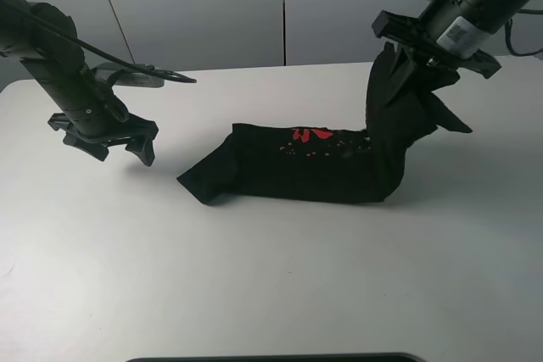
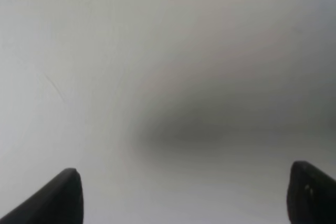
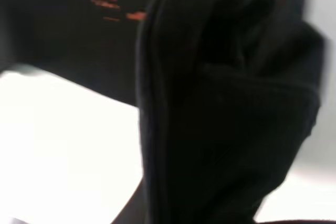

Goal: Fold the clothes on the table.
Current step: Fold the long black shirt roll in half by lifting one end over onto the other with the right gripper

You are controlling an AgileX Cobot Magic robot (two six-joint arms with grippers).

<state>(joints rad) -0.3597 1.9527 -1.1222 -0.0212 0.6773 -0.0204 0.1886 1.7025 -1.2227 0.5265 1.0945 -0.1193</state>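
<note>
The black T-shirt (image 1: 314, 167) lies folded into a long band across the middle of the white table (image 1: 254, 277), red print showing on top. My right gripper (image 1: 411, 61) is shut on the shirt's right end and holds it lifted well above the table; the cloth hangs down from it. The right wrist view is filled with the black shirt (image 3: 220, 119) close up, and the fingers are hidden by it. My left gripper (image 1: 119, 148) is open and empty, hovering just above the table left of the shirt's left end. Its two fingertips (image 2: 58, 198) show over bare table.
A grey wall panel (image 1: 195, 6) stands behind the table's far edge. A dark object (image 1: 271, 358) shows at the table's front edge. Black cables (image 1: 144, 69) trail from the left arm.
</note>
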